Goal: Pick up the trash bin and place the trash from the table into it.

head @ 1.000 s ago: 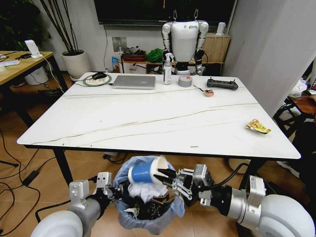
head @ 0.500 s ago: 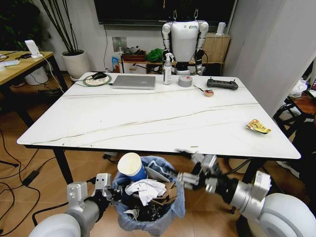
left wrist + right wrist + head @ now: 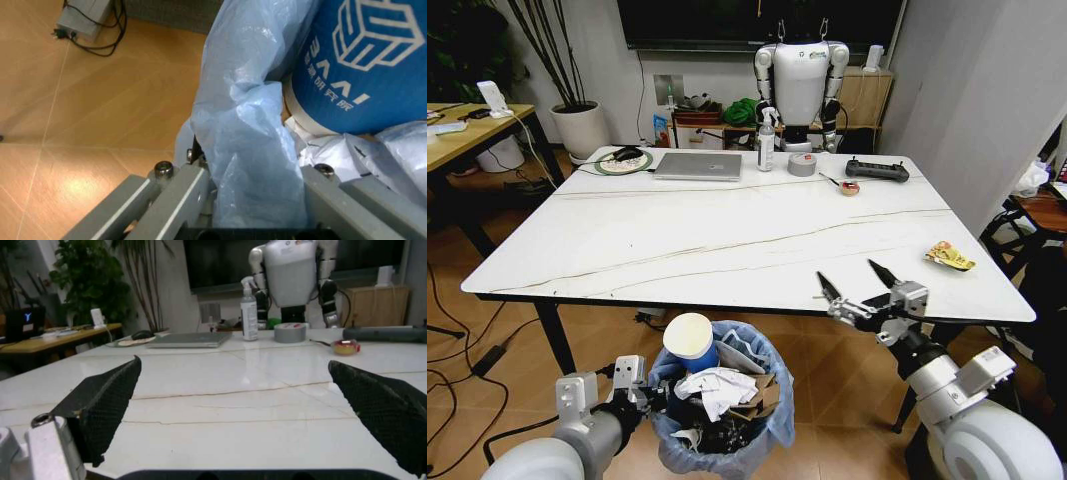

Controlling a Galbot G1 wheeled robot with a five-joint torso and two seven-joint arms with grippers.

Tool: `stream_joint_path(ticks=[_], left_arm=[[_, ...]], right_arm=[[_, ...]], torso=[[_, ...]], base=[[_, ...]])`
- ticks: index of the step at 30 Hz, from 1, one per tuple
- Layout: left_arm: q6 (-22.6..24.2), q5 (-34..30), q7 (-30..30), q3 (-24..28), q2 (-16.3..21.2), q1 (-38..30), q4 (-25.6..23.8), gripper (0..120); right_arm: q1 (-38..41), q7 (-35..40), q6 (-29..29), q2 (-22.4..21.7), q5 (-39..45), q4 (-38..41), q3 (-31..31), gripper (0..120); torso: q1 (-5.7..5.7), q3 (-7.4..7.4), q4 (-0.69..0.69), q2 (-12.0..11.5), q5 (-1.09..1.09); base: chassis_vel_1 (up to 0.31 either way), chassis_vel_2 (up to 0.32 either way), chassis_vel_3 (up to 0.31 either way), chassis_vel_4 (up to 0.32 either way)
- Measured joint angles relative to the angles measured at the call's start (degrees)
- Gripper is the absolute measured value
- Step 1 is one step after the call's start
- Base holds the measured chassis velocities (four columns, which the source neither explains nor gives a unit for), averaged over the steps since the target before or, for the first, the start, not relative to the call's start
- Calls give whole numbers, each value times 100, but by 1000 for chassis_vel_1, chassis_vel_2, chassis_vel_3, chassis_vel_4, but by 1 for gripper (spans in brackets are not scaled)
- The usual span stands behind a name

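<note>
Trash bin (image 3: 727, 420), blue "BAAI"-marked cup (image 3: 360, 65) inside

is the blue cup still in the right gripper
No, the right gripper is open and empty above the table edge, while the blue cup sits in the trash bin.

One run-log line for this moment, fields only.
left gripper: shut on trash bin rim | right gripper: jaws open, empty, over table edge | blue paper cup: in bin | yellow wrapper: on table
</note>
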Motion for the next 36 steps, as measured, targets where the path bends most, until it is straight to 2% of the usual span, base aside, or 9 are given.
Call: stream_joint_path(ticks=[4,11,28,30,31,33,34,36], left_arm=[[0,-35,23,-1,35,-11,-1,2],[0,-13,121,2,36,-27,-1,2],[0,11,225,-4,-4,-53,-2,2],[0,15,228,-8,-8,-40,-2,2],[0,15,228,-8,-8,-40,-2,2],[0,19,229,-6,-11,-26,-2,2],[0,23,230,-3,-13,-23,-2,2],[0,77,244,16,-36,-27,-2,2]], right_arm=[[-65,-39,-4,171,-71,-1,9,100],[-97,-311,-13,188,-22,-28,263,100],[-3,-302,-83,56,208,-167,350,100],[258,375,-322,-98,382,-309,316,100],[258,375,-322,-98,382,-309,316,100],[525,1255,-775,-221,880,-402,250,100],[681,1726,-979,-273,1326,-442,209,100],[1204,3068,-1474,-465,3081,-501,123,100]], torso=[[0,0,0,0,-1],[0,0,1,0,-1],[-2,-1,1,0,1],[-1,0,-1,-1,4],[-1,0,-1,-1,4],[0,1,-1,-1,2],[0,1,-2,-1,9],[-1,0,1,-1,3]], base=[[0,0,0,0],[-55,-44,51,54],[-213,-213,216,216],[-195,-225,186,203],[-195,-225,146,186],[-111,-160,121,96],[-26,-88,96,7],[-13,-44,17,32]])
